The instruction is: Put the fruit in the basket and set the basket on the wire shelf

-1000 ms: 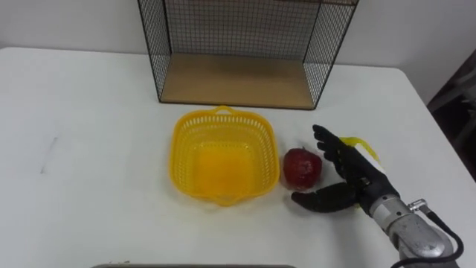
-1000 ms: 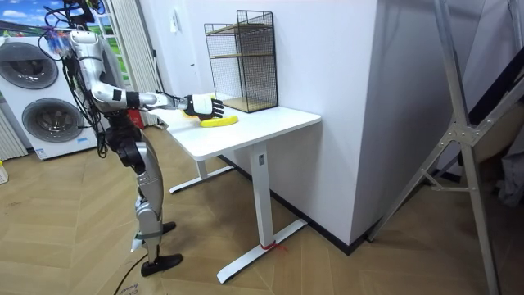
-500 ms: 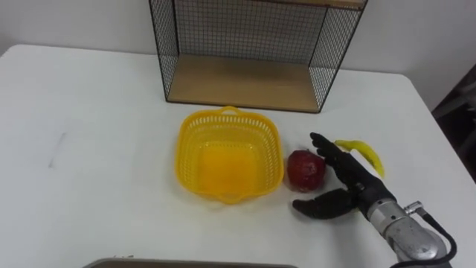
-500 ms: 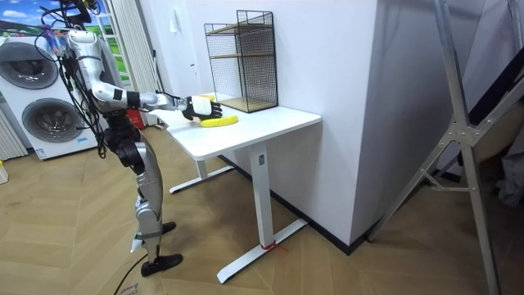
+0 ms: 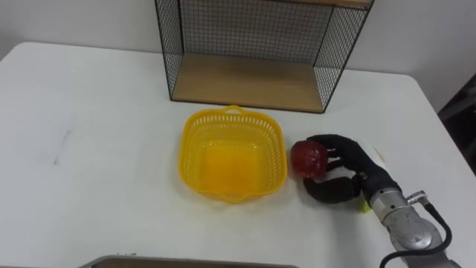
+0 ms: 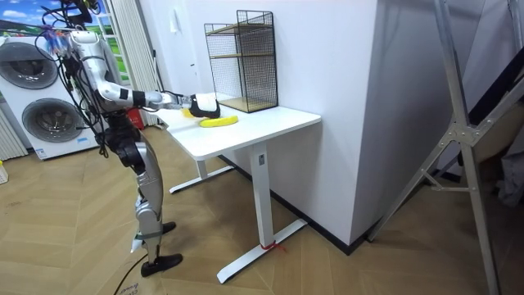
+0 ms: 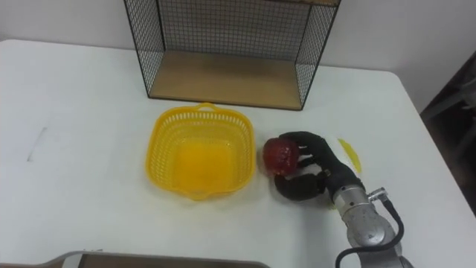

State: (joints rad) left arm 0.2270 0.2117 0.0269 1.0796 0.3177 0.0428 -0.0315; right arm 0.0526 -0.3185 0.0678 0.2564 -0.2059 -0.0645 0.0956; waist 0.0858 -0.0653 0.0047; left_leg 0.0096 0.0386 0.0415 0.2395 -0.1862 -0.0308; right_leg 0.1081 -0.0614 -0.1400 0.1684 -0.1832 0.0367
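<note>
The black right hand [image 5: 357,173] is gripping the round dark-red apple [image 5: 308,157] with curled fingers, just right of the yellow plastic lattice basket [image 5: 190,152] on the white desk [image 5: 97,112]; the black wire shelf [image 5: 331,52] is standing behind the basket.

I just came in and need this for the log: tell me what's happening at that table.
The robot stands at the white table. Its right hand is curled round a red apple, just right of the yellow basket. The basket holds no fruit yet. A banana lies on the table on the far side of that hand. The wire shelf stands behind the basket at the table's back edge, and the basket is not on it yet.
</note>
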